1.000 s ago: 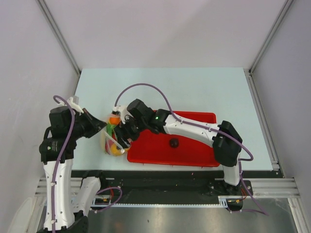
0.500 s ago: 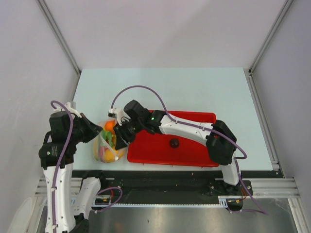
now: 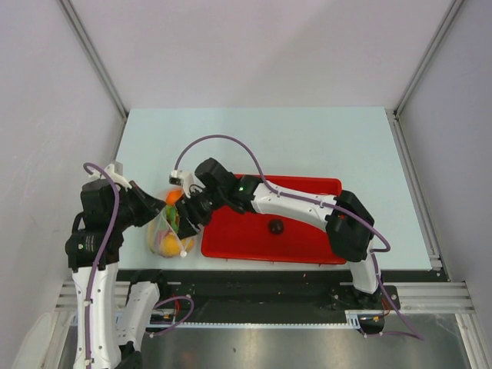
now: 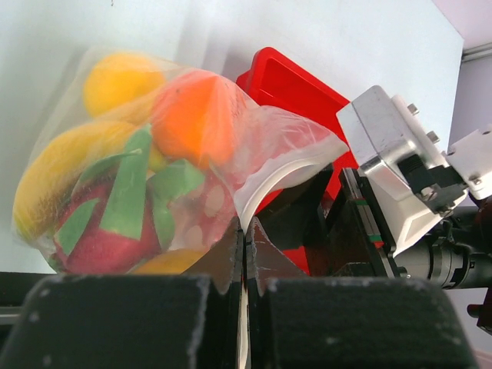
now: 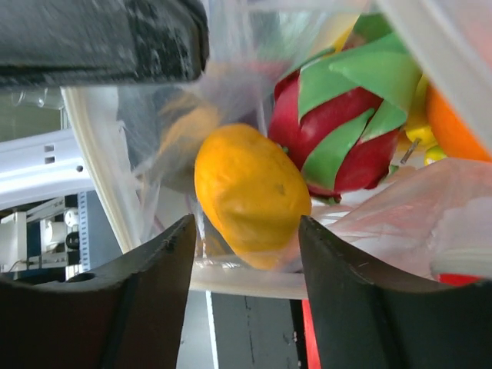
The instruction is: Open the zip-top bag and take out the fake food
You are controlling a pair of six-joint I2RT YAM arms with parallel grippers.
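The clear zip-top bag point(image 3: 167, 237) hangs at the table's near left, just left of the red tray point(image 3: 246, 231). My left gripper point(image 4: 244, 231) is shut on the bag's white zip rim. Inside the bag point(image 4: 269, 142) show fake food pieces: an orange point(image 4: 196, 115), a pink-green dragon fruit point(image 4: 108, 223) and yellow fruit point(image 4: 115, 77). My right gripper point(image 5: 250, 269) is at the bag's mouth with its jaws apart. A yellow mango point(image 5: 250, 192) sits with its near end between the fingertips point(image 5: 157, 277); whether they touch it is unclear. In the top view the right gripper point(image 3: 187, 221) meets the bag from the right.
A small dark round fruit point(image 3: 275, 225) lies in the middle of the red tray. The pale table point(image 3: 307, 146) stretches behind the tray, with grey walls on three sides. The right arm's white housing point(image 4: 392, 169) fills the right of the left wrist view.
The left gripper has stayed nearly in place; the bag has moved a little left and toward the near edge. The right gripper has followed it left, staying at the bag's mouth.
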